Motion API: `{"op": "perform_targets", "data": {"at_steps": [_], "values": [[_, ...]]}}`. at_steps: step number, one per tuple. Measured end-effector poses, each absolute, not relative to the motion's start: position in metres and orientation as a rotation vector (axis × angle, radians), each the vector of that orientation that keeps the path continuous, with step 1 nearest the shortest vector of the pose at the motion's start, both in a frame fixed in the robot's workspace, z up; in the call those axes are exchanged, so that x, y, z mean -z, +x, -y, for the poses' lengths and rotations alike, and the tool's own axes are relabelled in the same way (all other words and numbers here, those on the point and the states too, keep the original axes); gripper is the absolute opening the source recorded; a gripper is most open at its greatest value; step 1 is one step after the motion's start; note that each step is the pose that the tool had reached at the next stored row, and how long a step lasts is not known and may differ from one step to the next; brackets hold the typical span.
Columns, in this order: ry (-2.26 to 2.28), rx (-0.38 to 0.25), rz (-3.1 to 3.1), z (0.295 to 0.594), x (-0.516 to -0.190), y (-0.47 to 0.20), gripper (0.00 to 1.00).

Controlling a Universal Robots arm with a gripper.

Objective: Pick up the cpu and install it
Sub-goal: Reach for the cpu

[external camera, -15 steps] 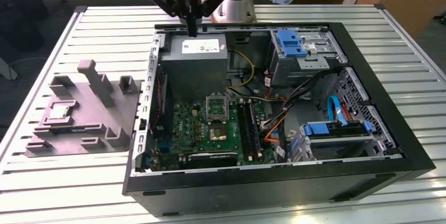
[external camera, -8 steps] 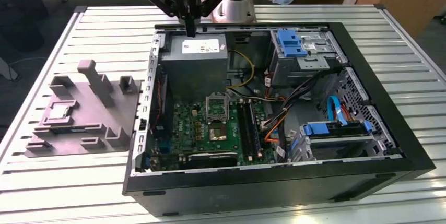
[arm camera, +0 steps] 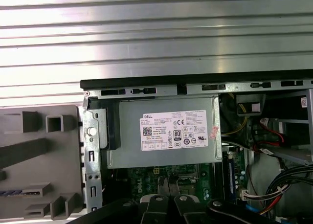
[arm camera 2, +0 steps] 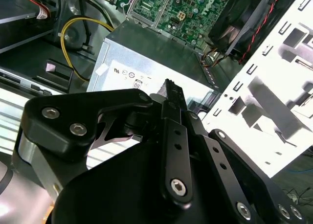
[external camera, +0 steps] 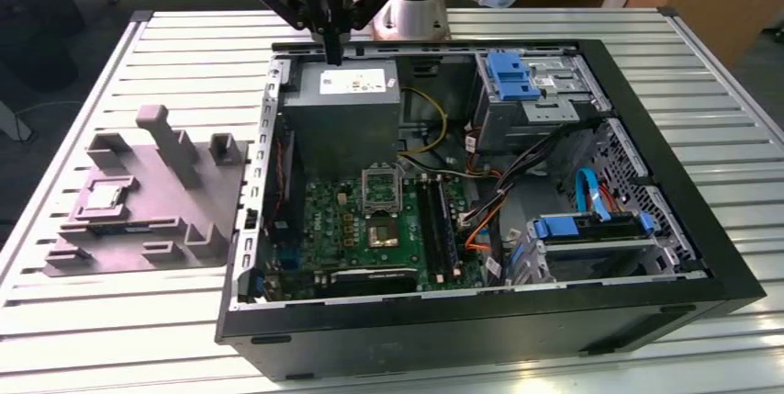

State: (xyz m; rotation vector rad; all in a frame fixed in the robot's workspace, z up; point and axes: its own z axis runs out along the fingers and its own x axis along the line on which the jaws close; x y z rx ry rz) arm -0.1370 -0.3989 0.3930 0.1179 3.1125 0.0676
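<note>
The cpu (external camera: pixel 105 196) is a small silvery square lying flat in a pocket of the grey moulded tray (external camera: pixel 184 219), at the exterior view's left, outside the computer case. My gripper (external camera: pixel 332 52) hangs at the back of the open case above the grey power supply (external camera: pixel 349 109), far from the cpu. Its black fingers are pressed together with nothing between them, as both wrist views show (arm camera 2: pixel 171 89) (arm camera: pixel 168 183). The silver-framed socket (external camera: pixel 380 179) with its dark centre sits on the green motherboard (external camera: pixel 355 229), below the power supply.
The black case (external camera: pixel 490 320) stands open on a slatted metal table (external camera: pixel 73 73). Inside are bundled cables (external camera: pixel 515 174), blue drive brackets (external camera: pixel 509 77) and black memory sticks (external camera: pixel 442 219). The tray carries tall grey posts (external camera: pixel 165 137). A yellow cable (arm camera 2: pixel 83 26) runs beside the power supply.
</note>
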Motion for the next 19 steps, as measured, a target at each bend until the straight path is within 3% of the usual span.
{"op": "perform_targets", "data": {"at_steps": [19], "values": [[0.118, -0.068, -3.112, 0.399, -0.391, -0.157, 0.11]]}}
